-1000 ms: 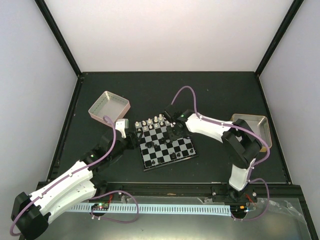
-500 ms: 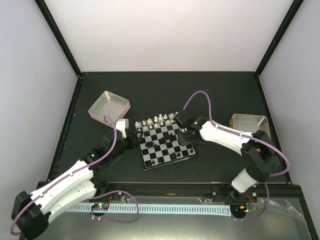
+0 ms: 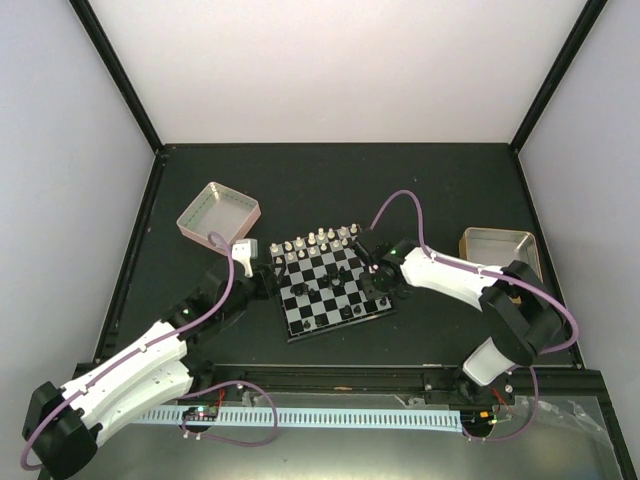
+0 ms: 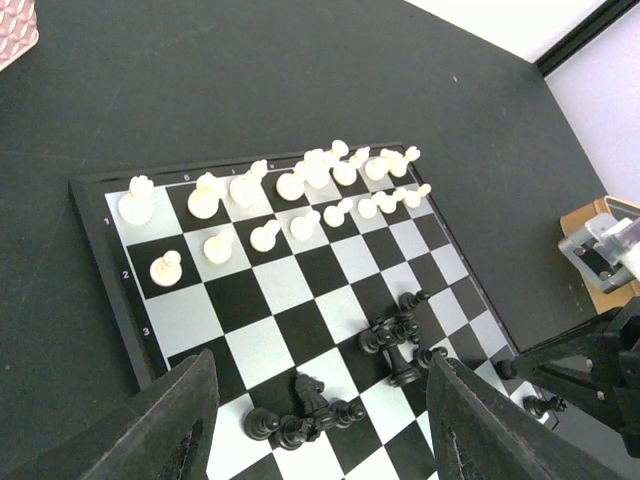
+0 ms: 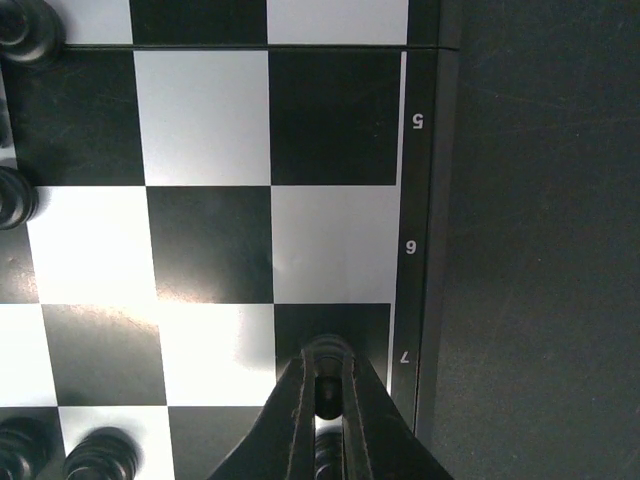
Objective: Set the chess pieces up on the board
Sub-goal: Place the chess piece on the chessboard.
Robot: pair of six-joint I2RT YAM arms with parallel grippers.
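In right hand (image 5: 327,375), pinched narrow: black piece (image 5: 327,350), upright, directly above row-7 dark sq by board (image 5: 425,180) right rim.

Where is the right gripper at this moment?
In the top view the right gripper is over the right edge of the board; its wrist view shows it at the row marked 7, around a black piece.
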